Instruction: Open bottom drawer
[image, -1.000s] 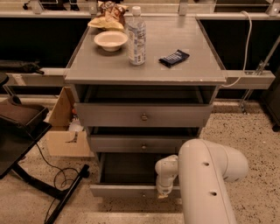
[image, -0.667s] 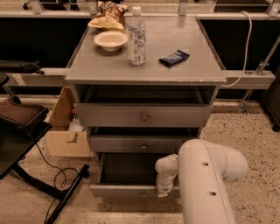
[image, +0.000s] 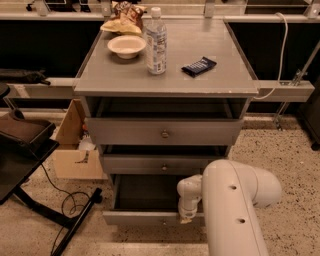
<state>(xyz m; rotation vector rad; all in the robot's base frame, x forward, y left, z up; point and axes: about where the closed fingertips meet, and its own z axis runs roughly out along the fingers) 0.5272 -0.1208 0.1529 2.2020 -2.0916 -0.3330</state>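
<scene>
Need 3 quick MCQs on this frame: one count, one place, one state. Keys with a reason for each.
1. Drawer fronts on the cabinet:
A) two
B) four
C) three

2. The gripper is:
A) above the cabinet's top
B) at the front edge of the bottom drawer
C) low down, left of the cabinet

3. The bottom drawer is:
A) pulled out, dark inside showing
B) shut flush
C) taken out of the cabinet

Key:
1 C: three grey fronts are stacked under the top.
2 B: the arm's end sits against the lowest front, near its middle.
3 A: the drawer's front stands forward of the two above, with the open dark interior visible behind it.
</scene>
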